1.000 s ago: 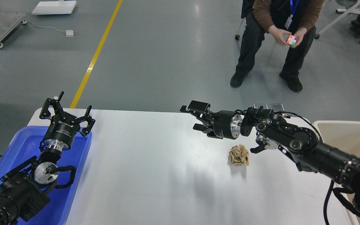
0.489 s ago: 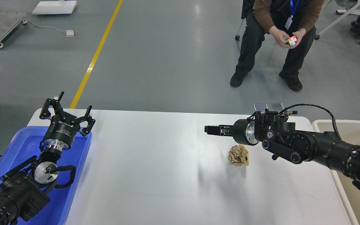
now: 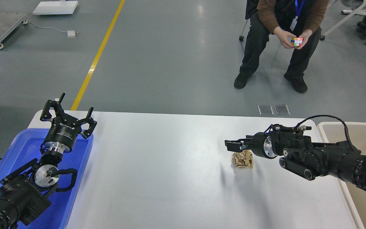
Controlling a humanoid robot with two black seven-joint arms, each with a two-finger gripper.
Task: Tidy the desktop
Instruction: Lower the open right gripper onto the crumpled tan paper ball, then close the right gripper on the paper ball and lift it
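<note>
Crumpled paper (image 3: 242,159) on desktop (image 3: 170,165), right of centre; tray (image 3: 14,152) at left edge, bin (image 3: 357,133) at right.

the desktop (image 3: 170,165) is a smooth white surface with a slight gloss that catches soft reflections. on it sits a crumpled ball of tan paper (image 3: 242,159), rough and creased, with a matt look. a blue tray (image 3: 75,178) at the left edge looks like smooth, shiny plastic. a cream bin (image 3: 354,133) at the right edge looks like plain plastic with a duller sheen. both arms are matt black, and each has a bright polished metal ring behind the left gripper (image 3: 68,114) and the right gripper (image 3: 233,145). the floor (image 3: 170,63) beyond is smooth grey with a faint shine and a glossy yellow painted line (image 3: 98,54).
</note>
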